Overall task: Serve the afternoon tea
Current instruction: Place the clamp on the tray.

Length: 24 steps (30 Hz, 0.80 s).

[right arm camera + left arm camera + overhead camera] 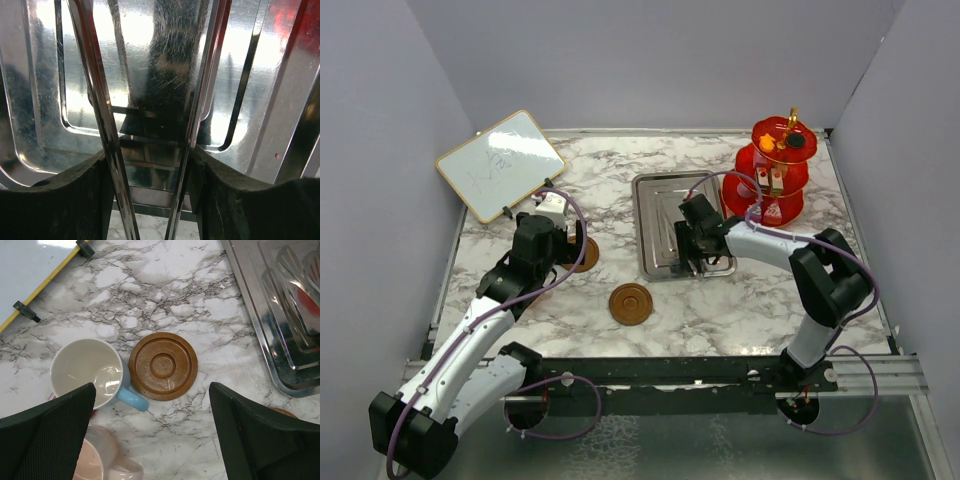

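Counter [720, 310] veined in white and grey marble, stand [775, 190] tinted translucent red, finial [793, 117] gilded gold, saucer [163, 366] ringed and coloured brown, blue cup [87, 371] lined with white, pink cup [105, 460], tray [655, 215] finished in silver.

Top cam sat high at the near edge, looking down and forward over the whole table [720, 310]. Left wrist cam pointed straight down, fairly close, with the saucer [163, 366] mid-frame and the whiteboard [25, 270] corner upper left. Right wrist cam was jammed right up against the tray [45, 100], which filled its frame. All three caught that tray; it sat upper right in the left wrist view.
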Motion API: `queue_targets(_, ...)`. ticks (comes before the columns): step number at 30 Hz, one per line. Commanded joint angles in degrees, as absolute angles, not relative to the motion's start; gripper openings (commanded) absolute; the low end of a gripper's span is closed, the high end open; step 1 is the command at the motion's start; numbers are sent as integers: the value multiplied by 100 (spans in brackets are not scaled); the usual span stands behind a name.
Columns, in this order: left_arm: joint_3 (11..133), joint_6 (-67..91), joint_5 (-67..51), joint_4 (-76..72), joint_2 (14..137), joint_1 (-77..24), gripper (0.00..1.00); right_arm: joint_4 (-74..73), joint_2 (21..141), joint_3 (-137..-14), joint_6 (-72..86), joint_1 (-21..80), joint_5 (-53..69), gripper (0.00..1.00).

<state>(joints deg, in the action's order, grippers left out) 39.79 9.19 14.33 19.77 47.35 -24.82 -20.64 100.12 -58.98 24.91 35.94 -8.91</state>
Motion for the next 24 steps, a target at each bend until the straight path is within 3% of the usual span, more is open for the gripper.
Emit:
queue_targets(1,4043,892,1371,1935,4632,-2457,99,-2392,9821,-6052,2514,3630,-1145,55)
queue_targets(4,4043,894,1356,1938,4623,-2451,99,-2414,9765,-6016,2526,3630,-1119,55)
queue_targets(8,4049,910,1284,1935,4633,-2452,99,-2469,9733,-5941,2550,3630,-1004,69)
queue_targets(14,4052,936,939,1859,4634,-2456,99,-2613,9406,-5961,2608,3630,-930,71)
queue_targets(24,4242,1537,-868,1288,5362,-2461,97,-2859,7839,-5915,2508,3630,-1147,72)
